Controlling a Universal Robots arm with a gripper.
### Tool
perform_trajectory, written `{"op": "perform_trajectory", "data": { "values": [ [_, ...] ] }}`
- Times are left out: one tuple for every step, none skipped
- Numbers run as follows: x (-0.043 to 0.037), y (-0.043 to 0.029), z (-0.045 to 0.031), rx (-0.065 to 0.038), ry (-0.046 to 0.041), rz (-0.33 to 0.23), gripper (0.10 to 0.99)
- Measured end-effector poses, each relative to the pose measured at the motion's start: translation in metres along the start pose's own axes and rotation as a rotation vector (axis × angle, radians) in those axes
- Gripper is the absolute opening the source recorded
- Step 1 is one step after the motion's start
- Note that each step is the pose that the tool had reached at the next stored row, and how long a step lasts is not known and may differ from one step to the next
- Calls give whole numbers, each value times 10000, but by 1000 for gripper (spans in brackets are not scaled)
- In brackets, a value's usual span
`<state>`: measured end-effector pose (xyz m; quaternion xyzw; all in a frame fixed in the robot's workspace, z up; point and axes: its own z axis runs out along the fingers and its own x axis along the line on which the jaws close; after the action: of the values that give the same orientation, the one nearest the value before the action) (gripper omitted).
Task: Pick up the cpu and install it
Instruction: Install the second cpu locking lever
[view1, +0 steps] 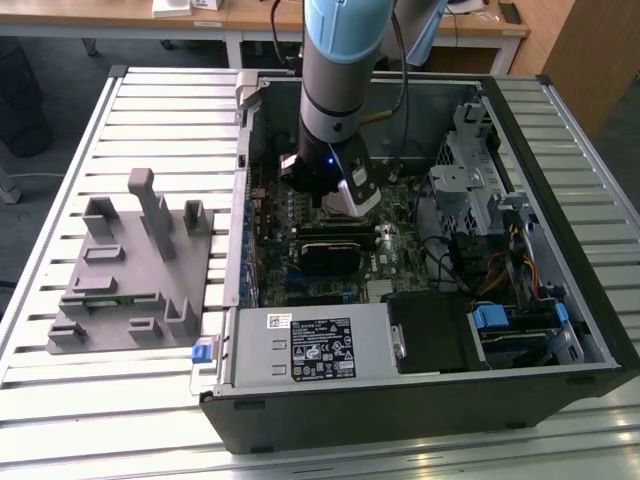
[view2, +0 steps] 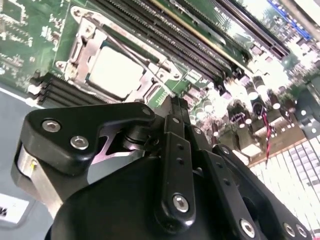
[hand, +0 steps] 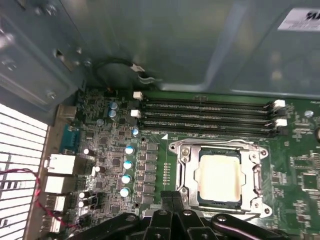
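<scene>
The cpu (hand: 219, 177) is a pale silvery square lying flat in the dark socket with its metal frame (hand: 182, 170) on the green motherboard; the second wrist view shows the cpu (view2: 116, 71) too. My gripper (hand: 173, 201) hovers just above the board beside the socket, its two black fingers pressed together and nothing between them. The same shut gripper (view2: 176, 111) points toward the socket's edge in the second wrist view. In the exterior view the gripper (view1: 335, 195) reaches down into the open computer case (view1: 420, 400).
Several black memory slots (hand: 205, 115) run beside the socket. A power supply (view1: 310, 345) and a drive cage (view1: 470, 170) crowd the case. A grey plastic fixture (view1: 130, 270) lies on the slatted table (view1: 60, 400) at the exterior view's left.
</scene>
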<state>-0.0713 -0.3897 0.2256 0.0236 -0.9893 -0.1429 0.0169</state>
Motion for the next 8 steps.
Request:
{"op": "perform_trajectory", "data": {
  "values": [
    [-3,7,-25,-1,0,-1,106],
    [-6,13,-45,-1,0,-1,106],
    [-14,16,-56,1,1,0,106],
    [-30,16,-58,-2,0,1,106],
    [-54,15,-58,-4,2,2,106],
    [-79,14,-60,-6,4,2,106],
    [-106,12,-62,-14,6,1,106],
    [-137,11,-63,-23,6,1,106]
  ]
}}
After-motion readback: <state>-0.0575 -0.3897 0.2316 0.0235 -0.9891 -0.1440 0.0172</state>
